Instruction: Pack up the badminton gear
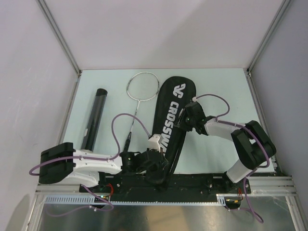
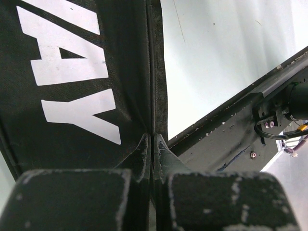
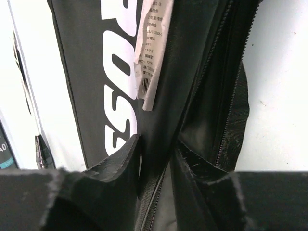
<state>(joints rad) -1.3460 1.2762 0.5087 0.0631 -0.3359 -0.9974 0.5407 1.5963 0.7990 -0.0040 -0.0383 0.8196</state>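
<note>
The long black racket bag [image 1: 168, 96] lies slanting down the middle of the frame on the surface [image 1: 221, 86]. The left gripper [image 2: 152, 144], at the lower centre, is pinched tight on the bag's narrow-end seam. The right gripper [image 3: 159, 149], right of centre, has its jaws partly apart astride the bag's zip edge, though a firm hold cannot be told. A silver racket [image 1: 136, 107] and a black tube [image 1: 95, 115] lie to the upper left.
</note>
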